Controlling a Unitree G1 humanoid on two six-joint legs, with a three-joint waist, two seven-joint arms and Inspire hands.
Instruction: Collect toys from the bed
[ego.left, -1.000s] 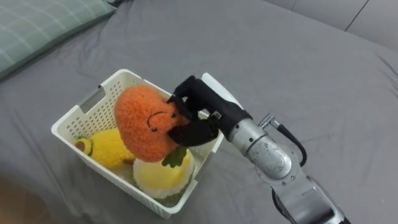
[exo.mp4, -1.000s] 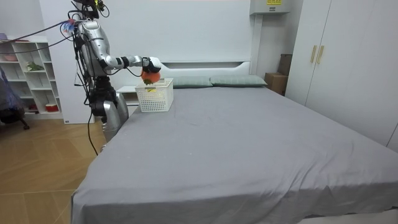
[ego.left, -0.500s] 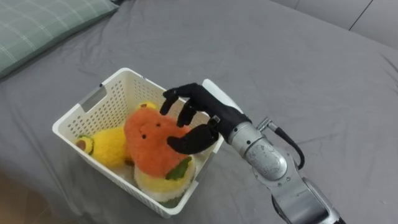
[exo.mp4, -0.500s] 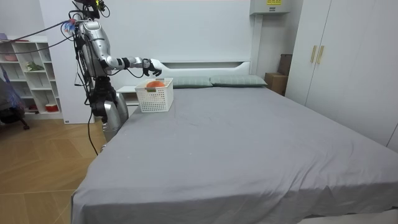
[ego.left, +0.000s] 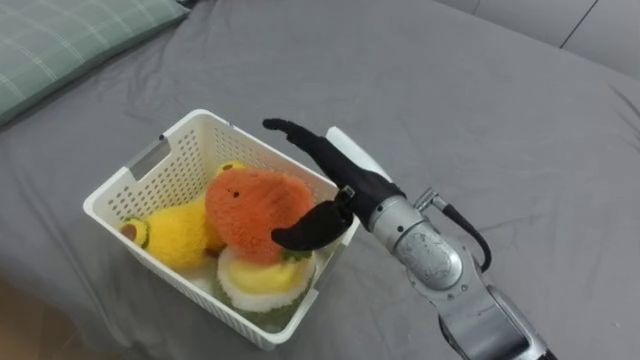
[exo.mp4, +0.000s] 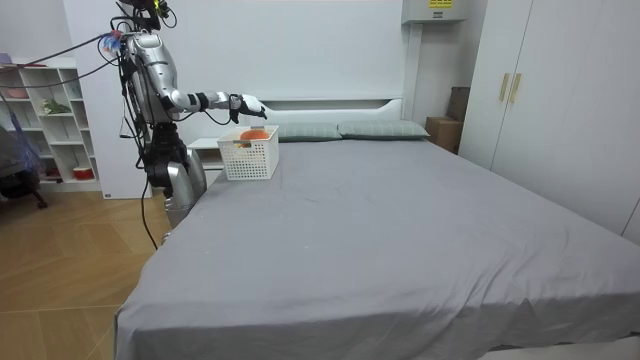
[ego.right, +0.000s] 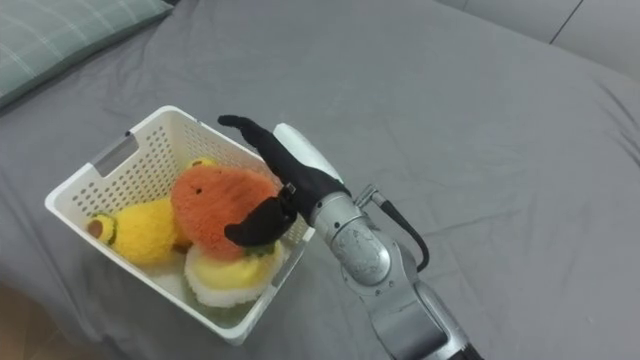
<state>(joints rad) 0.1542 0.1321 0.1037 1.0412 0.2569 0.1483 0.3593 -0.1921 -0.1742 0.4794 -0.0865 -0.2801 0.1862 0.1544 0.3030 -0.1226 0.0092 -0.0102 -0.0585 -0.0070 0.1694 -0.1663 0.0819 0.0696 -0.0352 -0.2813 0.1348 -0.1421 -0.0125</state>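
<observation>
The orange toy (ego.left: 255, 205) lies in the basket (ego.left: 190, 140) on the bed (ego.left: 480, 120), the right hand (ego.left: 340, 182) hovers above with fingers (ego.left: 295, 132) spread and empty, so placing seems done; next it should probably lift away and seek another toy.

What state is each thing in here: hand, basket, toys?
White basket: upright on the bed, holding toys.
Right hand: open, fingers straight, over the basket.
Orange plush toy: in the basket, atop the others, ungripped.
Yellow plush toy: in the basket, beside it.
Yellow-white plush toy: in the basket, underneath.
</observation>
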